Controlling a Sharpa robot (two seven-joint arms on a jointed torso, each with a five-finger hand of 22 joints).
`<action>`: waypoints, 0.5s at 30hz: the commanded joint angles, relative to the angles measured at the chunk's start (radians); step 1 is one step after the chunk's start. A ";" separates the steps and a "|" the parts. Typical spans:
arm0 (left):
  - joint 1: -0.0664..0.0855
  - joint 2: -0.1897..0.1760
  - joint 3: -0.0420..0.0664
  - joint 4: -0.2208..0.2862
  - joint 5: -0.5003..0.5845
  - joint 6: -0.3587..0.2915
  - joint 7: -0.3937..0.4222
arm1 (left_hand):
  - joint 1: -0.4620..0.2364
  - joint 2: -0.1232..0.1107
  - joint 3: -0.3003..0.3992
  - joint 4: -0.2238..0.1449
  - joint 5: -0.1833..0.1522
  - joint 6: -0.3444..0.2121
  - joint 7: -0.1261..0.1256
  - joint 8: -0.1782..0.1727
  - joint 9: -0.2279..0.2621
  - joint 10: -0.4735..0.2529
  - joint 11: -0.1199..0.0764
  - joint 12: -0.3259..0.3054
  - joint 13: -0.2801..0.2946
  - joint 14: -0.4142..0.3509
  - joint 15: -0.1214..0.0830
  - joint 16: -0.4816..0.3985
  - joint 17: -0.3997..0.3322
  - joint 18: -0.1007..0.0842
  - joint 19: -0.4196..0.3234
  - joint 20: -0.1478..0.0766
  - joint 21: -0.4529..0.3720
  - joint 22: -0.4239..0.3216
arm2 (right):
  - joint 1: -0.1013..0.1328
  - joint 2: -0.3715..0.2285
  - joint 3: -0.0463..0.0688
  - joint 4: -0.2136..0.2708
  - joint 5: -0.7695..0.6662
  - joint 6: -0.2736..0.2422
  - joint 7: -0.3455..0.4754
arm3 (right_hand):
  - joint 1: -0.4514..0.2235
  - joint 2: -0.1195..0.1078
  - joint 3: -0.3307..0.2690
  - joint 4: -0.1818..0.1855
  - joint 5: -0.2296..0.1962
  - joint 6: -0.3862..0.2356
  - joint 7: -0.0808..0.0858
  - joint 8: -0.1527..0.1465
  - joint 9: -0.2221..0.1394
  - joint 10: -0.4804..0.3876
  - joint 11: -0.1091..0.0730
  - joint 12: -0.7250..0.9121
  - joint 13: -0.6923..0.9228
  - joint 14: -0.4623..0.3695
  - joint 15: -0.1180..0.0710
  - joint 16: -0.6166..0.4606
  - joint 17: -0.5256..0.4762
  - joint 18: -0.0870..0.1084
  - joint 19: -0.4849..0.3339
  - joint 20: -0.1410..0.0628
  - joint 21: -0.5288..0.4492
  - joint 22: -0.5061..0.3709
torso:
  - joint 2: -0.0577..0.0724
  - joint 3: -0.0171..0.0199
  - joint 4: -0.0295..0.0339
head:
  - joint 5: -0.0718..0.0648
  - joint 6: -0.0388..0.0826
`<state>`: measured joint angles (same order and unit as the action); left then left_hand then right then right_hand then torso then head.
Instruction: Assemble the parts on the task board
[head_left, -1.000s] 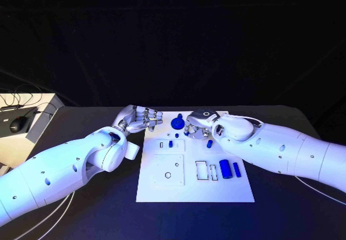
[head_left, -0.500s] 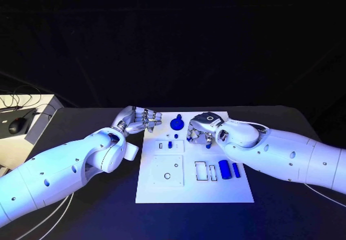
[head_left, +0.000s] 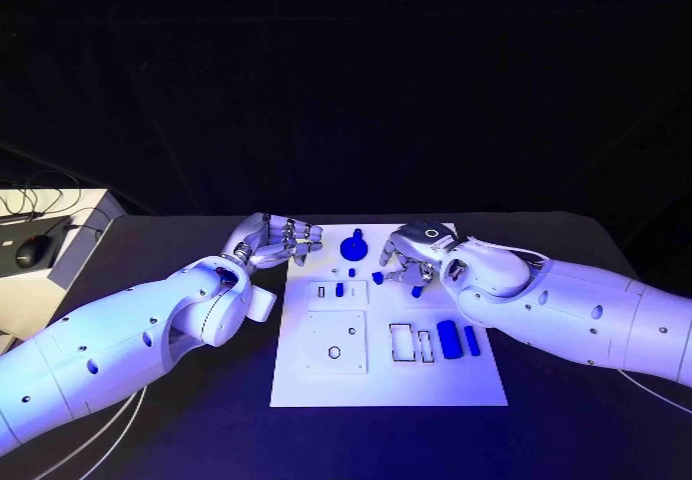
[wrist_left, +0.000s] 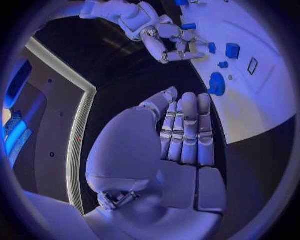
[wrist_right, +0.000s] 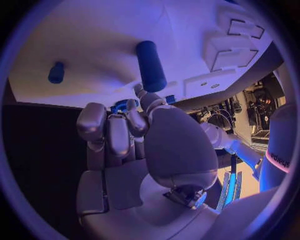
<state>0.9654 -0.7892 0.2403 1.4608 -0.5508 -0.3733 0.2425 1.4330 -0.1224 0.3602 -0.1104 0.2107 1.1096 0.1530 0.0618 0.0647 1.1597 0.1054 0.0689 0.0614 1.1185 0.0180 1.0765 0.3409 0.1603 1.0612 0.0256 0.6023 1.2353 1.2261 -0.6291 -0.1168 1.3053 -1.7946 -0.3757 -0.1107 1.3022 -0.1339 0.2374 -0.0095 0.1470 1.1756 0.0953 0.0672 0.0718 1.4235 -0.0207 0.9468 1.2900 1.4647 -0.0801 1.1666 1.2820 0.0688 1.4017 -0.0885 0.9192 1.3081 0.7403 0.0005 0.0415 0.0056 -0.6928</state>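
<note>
The task board (head_left: 389, 380) lies flat in the middle of the black table (head_left: 577, 430), long side running away from the robot.

Left hand (head_left: 274, 240): positioned at the board's far left corner, over the table just off the board's edge. In the left wrist view its fingers (wrist_left: 187, 130) lie straight and close side by side, with nothing in them.

Right hand (head_left: 411, 255): over the far right part of the board, fingers curled downward. In the right wrist view the fingers (wrist_right: 109, 132) are bent in toward the palm, with a small blue piece (wrist_right: 122, 105) showing at their tips; whether it is actually pinched cannot be told.

Parts on the board: a round blue knob (head_left: 356, 241) stands near the far edge, between the two hands. A small blue peg (head_left: 339, 289) stands in the raised block near the left edge. Another small blue part (head_left: 417, 291) sits just beneath the right hand's fingertips. Two blue cylinders (head_left: 457, 338) lie side by side near the right edge, beside two rectangular slots (head_left: 411, 341). A square plate with a round hole (head_left: 335, 343) occupies the near left portion.
</note>
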 joint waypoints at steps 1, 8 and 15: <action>0.000 0.001 0.000 0.001 0.006 0.014 0.003 | 0.004 0.009 0.003 0.003 -0.004 -0.009 -0.001 0.006 -0.001 -0.006 0.000 0.005 -0.001 -0.008 0.000 0.004 -0.001 0.005 0.002 -0.007 -0.004 0.001 | 0.002 0.000 0.000 -0.007 -0.012 0.013 0.036 | 0.020 -0.017 0.005 -0.016 0.000 -0.027 0.009 -0.006 -0.003 -0.004 0.012 -0.015 -0.006 0.006 0.008 -0.004 0.000 0.006 -0.007 0.005 -0.021 0.102 | 0.001 -0.0010 0.0007 | 0.001 -0.002; 0.000 0.001 0.000 0.000 0.006 0.016 0.001 | 0.004 0.009 0.003 0.003 -0.004 -0.009 -0.001 0.006 -0.001 -0.006 0.000 0.005 -0.001 -0.008 0.000 0.004 -0.001 0.005 0.002 -0.007 -0.004 0.001 | 0.005 0.013 0.000 -0.018 -0.039 0.034 0.078 | 0.074 -0.012 0.047 -0.100 0.042 -0.080 -0.034 -0.006 -0.005 -0.015 -0.026 -0.032 -0.020 -0.001 -0.019 -0.007 0.002 0.000 -0.023 -0.011 -0.050 0.097 | 0.001 -0.0018 0.0031 | 0.002 -0.005; 0.000 0.000 0.000 0.001 0.006 0.019 -0.001 | 0.004 0.009 0.003 0.003 -0.004 -0.009 -0.001 0.006 -0.001 -0.006 0.000 0.005 -0.001 -0.008 0.000 0.004 -0.001 0.005 0.002 -0.007 -0.004 0.001 | 0.009 0.041 -0.001 -0.041 -0.071 0.042 0.098 | 0.067 0.004 0.084 -0.167 0.046 -0.089 -0.055 -0.006 -0.005 -0.016 -0.039 -0.027 -0.023 -0.002 -0.027 -0.009 0.007 -0.007 -0.030 -0.018 -0.050 0.096 | 0.001 -0.0020 0.0018 | 0.003 -0.007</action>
<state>0.9654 -0.7899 0.2401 1.4602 -0.5501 -0.3717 0.2394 1.4330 -0.1224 0.3602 -0.1104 0.2107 1.1097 0.1530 0.0618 0.0647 1.1597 0.1053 0.0689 0.0613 1.1185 0.0180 1.0765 0.3409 0.1601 1.0612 0.0256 0.6023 1.2351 1.2348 -0.5907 -0.1174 1.2683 -1.8265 -0.3540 -0.0482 1.3687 -0.1388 0.3214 -0.1722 0.1897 1.0889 0.0468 0.0673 0.0670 1.4077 -0.0520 0.9212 1.2680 1.4650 -0.0991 1.1625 1.2883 0.0689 1.3747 -0.1014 0.8731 1.3079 0.7416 -0.0014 0.0439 0.0081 -0.6993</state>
